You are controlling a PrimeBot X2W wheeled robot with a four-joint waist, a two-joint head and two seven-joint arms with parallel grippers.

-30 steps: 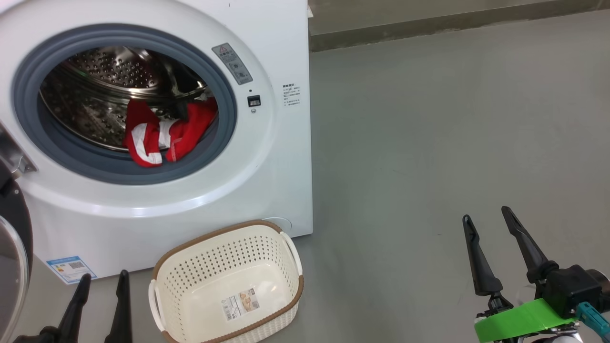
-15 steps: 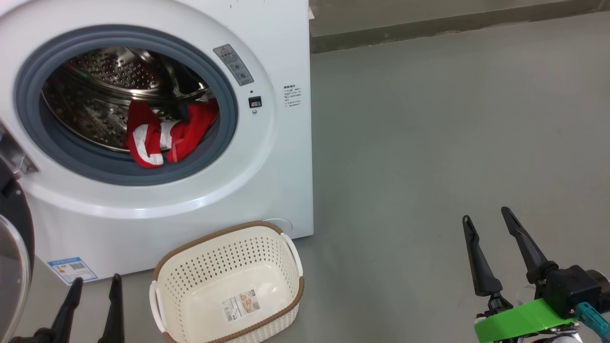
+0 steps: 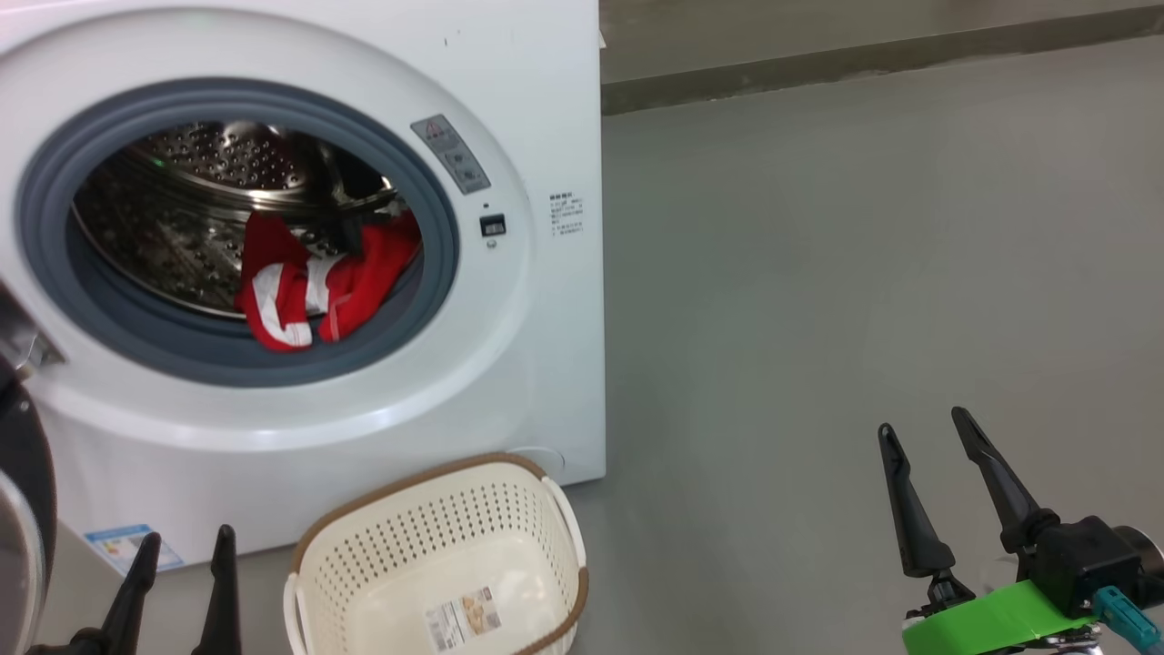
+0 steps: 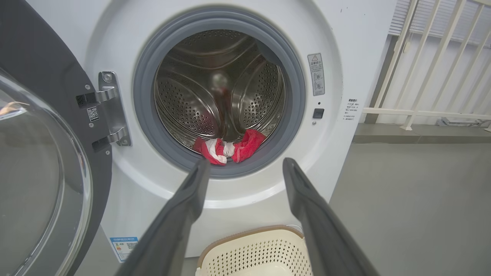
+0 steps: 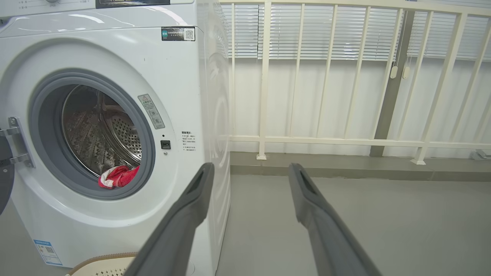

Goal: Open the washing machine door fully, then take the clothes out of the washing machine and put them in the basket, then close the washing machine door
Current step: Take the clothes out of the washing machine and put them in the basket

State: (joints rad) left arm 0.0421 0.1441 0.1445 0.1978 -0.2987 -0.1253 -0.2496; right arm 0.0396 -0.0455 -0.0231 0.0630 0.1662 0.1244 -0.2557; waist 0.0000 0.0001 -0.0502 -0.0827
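With the washing machine door [image 4: 46, 153] swung open at the left, the clothes [image 3: 309, 277] lie at the drum's [image 3: 182, 182] near edge inside the washing machine [image 3: 536, 118], the basket [image 3: 436, 528] stands on the floor [image 3: 818, 273] just before it, and the left fingers [image 3: 136, 587] and right fingers [image 3: 908, 509] are spread apart, gripping nothing.

I see door [image 3: 32, 473] cut by left edge, basket [image 3: 427, 537] by bottom edge. Label [image 3: 566, 214] print too small. Clothes [image 5: 117, 177] partly behind gasket [image 5: 92, 191], I think.
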